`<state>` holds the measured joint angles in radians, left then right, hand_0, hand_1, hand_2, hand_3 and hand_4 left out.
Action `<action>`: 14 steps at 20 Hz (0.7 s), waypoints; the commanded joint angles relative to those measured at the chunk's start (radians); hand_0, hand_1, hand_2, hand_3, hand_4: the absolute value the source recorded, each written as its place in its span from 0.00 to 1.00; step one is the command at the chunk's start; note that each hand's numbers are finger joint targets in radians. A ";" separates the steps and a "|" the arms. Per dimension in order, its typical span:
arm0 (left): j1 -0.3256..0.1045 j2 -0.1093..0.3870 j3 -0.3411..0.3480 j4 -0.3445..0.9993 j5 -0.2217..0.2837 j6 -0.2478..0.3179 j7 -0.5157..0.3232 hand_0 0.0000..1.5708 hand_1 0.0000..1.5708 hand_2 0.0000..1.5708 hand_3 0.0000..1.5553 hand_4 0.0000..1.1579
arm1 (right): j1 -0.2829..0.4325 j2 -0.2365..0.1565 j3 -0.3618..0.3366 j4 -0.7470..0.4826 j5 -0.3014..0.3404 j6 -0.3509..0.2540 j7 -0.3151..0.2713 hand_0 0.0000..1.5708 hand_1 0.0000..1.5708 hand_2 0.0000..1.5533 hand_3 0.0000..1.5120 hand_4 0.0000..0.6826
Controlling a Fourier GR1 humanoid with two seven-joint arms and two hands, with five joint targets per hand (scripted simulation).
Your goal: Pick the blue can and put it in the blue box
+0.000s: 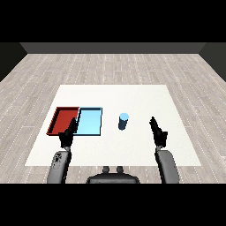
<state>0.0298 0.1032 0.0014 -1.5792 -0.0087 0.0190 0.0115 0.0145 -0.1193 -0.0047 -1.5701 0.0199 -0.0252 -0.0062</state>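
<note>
While my right hand hovered over the white table with its fingers straight and pointing away from me, holding nothing, the blue can stood upright to that hand's left, near it but clearly apart, on bare tabletop. From my remote seat I saw the can's pale blue top facing up and its darker side turned toward me. My left hand sat at the near edge of the two trays, its fingers likewise relaxed and outstretched and gripping nothing, reaching over the spot where the trays met; I could not tell whether it touched them. Just beyond it lay the light blue tray, with the red tray directly alongside on its left, the two touching along one side. The can stood just to the right of the light blue tray, outside it, between that tray and my right hand. Both grey forearms came in from the lower corners, and grey wood-plank floor surrounded the table
</note>
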 commanded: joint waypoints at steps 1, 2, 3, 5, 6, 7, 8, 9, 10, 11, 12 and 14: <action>-0.007 -0.009 0.004 0.008 -0.008 -0.013 -0.004 0.00 0.00 0.00 0.00 0.00 | -0.048 0.010 -0.013 0.036 -0.003 0.025 -0.022 0.00 0.00 0.00 0.00 0.00; -0.011 -0.010 0.000 0.012 -0.009 -0.018 -0.006 0.00 0.00 0.00 0.00 0.00 | -0.093 0.012 -0.020 0.069 0.000 0.018 -0.013 0.00 0.00 0.00 0.00 0.00; -0.015 -0.011 -0.004 0.016 -0.009 -0.024 -0.008 0.00 0.00 0.00 0.00 0.00 | -0.138 0.015 -0.027 0.104 0.003 0.010 -0.004 0.00 0.00 0.00 0.00 0.00; -0.023 -0.013 -0.012 0.023 -0.010 -0.034 -0.013 0.00 0.00 0.00 0.00 0.00 | -0.227 0.018 -0.041 0.177 0.007 -0.005 0.007 0.00 0.00 0.00 0.00 0.00; -0.053 -0.011 0.004 0.126 0.000 -0.054 -0.080 0.00 0.00 0.00 0.00 0.00 | -0.292 0.004 -0.075 0.215 -0.021 0.003 0.020 0.00 0.00 0.00 0.00 0.00; -0.078 -0.069 0.030 -0.084 0.089 -0.040 -0.230 0.00 0.00 0.00 0.00 0.00 | -0.233 0.083 -0.045 0.068 -0.121 0.061 -0.138 0.00 0.00 0.00 0.00 0.00; -0.050 -0.069 0.026 -0.096 0.097 -0.058 -0.269 0.00 0.00 0.00 0.00 0.00 | -0.237 0.096 -0.035 0.079 -0.125 0.070 -0.156 0.00 0.00 0.00 0.00 0.00; -0.058 -0.064 0.039 -0.073 0.098 -0.066 -0.314 0.00 0.00 0.00 0.00 0.00 | -0.234 0.082 -0.052 0.066 -0.148 0.093 -0.173 0.00 0.00 0.00 0.00 0.00; -0.052 -0.073 0.052 -0.037 0.116 -0.078 -0.363 0.00 0.00 0.00 0.00 0.00 | -0.227 0.088 -0.054 0.106 -0.158 0.115 -0.221 0.00 0.00 0.00 0.00 0.00; -0.002 -0.080 0.046 -0.044 0.111 -0.084 -0.409 0.00 0.00 0.00 0.00 0.00 | -0.244 0.078 -0.065 0.120 -0.162 0.120 -0.222 0.00 0.00 0.00 0.00 0.00; -0.045 -0.074 0.054 -0.047 0.133 -0.097 -0.382 0.00 0.00 0.00 0.00 0.00 | -0.231 0.109 -0.044 0.215 -0.125 0.115 -0.324 0.00 0.00 0.00 0.00 0.00; 0.029 -0.077 0.030 -0.045 0.128 -0.134 -0.446 0.00 0.00 0.00 0.00 0.00 | -0.287 0.050 -0.094 0.213 -0.174 0.166 -0.295 0.00 0.00 0.00 0.00 0.00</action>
<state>0.0173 0.0359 0.0343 -1.6147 0.0911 -0.0689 -0.3318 -0.2264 -0.0549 -0.0708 -1.4056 -0.1186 0.0925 -0.2328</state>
